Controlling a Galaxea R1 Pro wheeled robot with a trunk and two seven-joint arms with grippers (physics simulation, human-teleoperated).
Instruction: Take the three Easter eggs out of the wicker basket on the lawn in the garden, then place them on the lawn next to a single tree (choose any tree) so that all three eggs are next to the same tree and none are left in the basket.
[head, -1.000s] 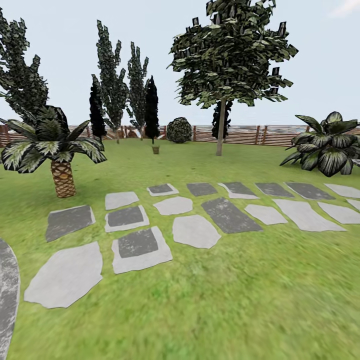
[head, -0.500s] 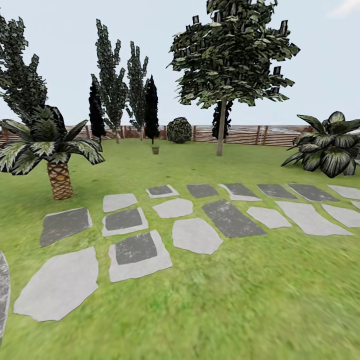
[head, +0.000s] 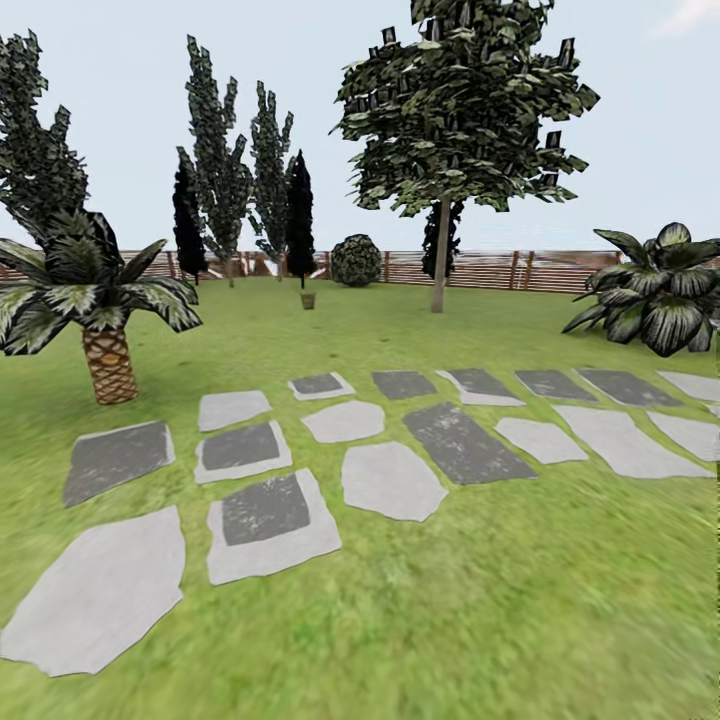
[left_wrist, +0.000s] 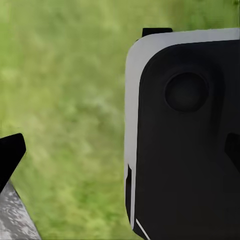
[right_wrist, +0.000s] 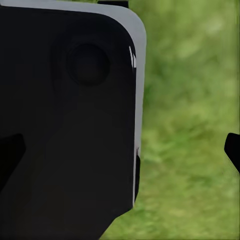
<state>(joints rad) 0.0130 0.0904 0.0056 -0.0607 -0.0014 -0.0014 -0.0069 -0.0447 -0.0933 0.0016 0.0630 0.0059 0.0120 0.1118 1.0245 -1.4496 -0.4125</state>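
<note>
Far across the lawn (head: 480, 600), the small brown wicker basket (head: 308, 299) stands on the grass before the fence. The Easter eggs are hidden at this distance. A tree (head: 440, 262) with a straight grey-brown trunk and a broad leafy canopy rises to the right of the basket. In the left wrist view my left gripper (left_wrist: 120, 152) is open, its black fingertips (left_wrist: 11, 154) wide apart over blurred grass. My right gripper (right_wrist: 120, 150) is open too, with one fingertip (right_wrist: 232, 149) at the picture's edge and nothing held.
Grey stepping stones (head: 390, 480) cross the grass in front of me. A short palm (head: 105, 350) stands at the left and a broad-leaved plant (head: 655, 295) at the right. Dark narrow trees (head: 225, 180), a round bush (head: 356, 261) and a slatted fence (head: 560, 270) line the back.
The whole head view has shifted: stones and palm slid towards the lower left, so the camera moved forward. Nothing in the garden itself has moved.
</note>
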